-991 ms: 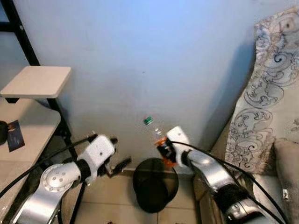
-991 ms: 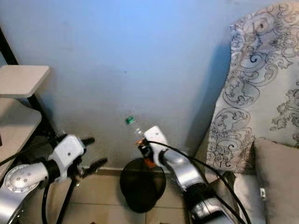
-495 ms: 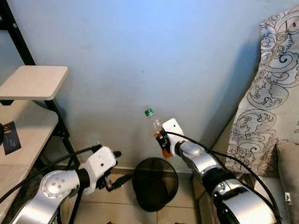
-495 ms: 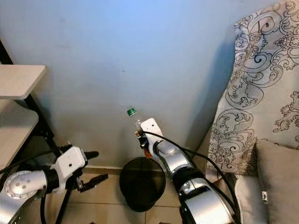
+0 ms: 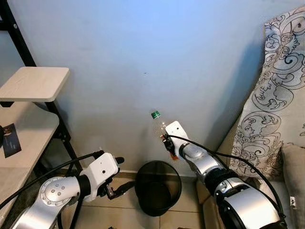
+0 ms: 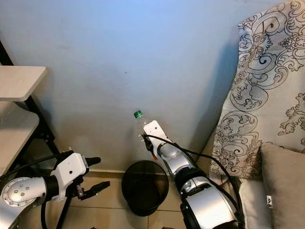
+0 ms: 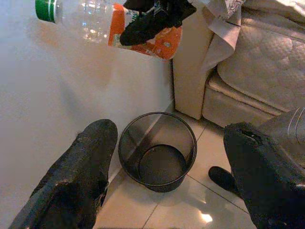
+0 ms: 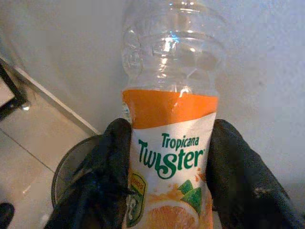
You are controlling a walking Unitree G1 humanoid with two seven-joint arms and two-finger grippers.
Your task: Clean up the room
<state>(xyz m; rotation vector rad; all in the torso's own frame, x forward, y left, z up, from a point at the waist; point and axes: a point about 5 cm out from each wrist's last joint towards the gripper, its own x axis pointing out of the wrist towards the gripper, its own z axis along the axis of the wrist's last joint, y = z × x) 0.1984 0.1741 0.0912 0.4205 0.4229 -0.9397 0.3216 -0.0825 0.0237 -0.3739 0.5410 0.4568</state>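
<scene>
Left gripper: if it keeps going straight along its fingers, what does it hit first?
Most likely the black wire bin, which sits on the floor between the open fingers of the left gripper in the left wrist view; depth is unclear.

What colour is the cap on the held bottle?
Green; the cap on the bottle shows best in the left wrist view.

Empty clear Tropicana Twister bottle (image 8: 169, 143), orange label, green cap on, clamped at the label between the right gripper's (image 5: 167, 142) fingers (image 8: 102, 176), cap end pointing beyond the fingertips. Black mesh wastebasket (image 7: 157, 150), upright, empty, directly below the gripper.
</scene>
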